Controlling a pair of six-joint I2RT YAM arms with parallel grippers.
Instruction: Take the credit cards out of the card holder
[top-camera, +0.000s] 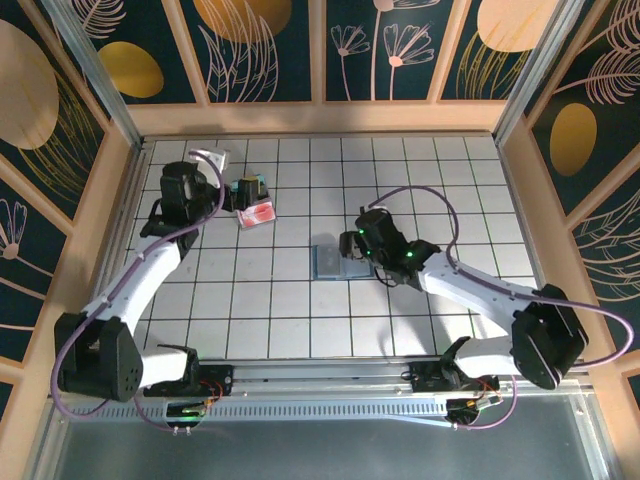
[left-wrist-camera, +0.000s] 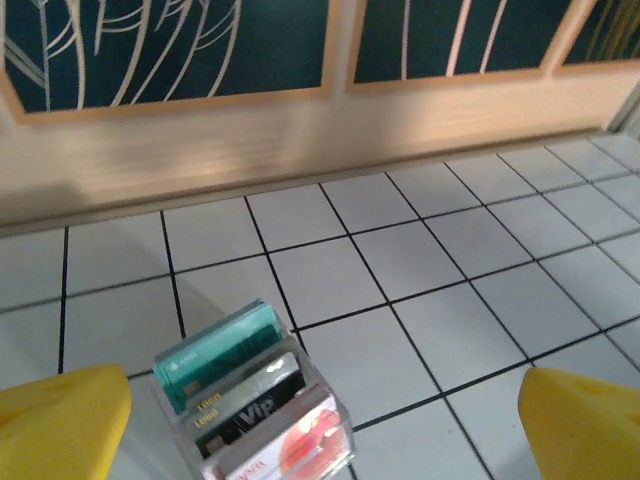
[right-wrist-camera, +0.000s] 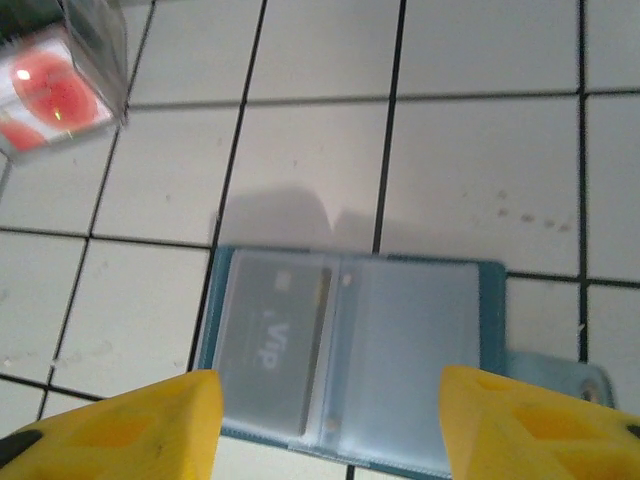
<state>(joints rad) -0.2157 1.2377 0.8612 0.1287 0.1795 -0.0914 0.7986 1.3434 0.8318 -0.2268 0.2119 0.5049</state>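
Right hand (right-wrist-camera: 328, 425) hovers above white tiled table (top-camera: 290, 300), floral panels (top-camera: 380, 50) around.

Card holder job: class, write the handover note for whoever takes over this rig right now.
Left gripper: open, fingers well above the credit cards in the clear rack.
Right gripper: open, above the card holder.
Card holder: lies open and flat, with a grey Vip card in one pocket.
Done: several cards are out and in the rack at far left.
Left: pull out the Vip card. The other pocket looks empty.
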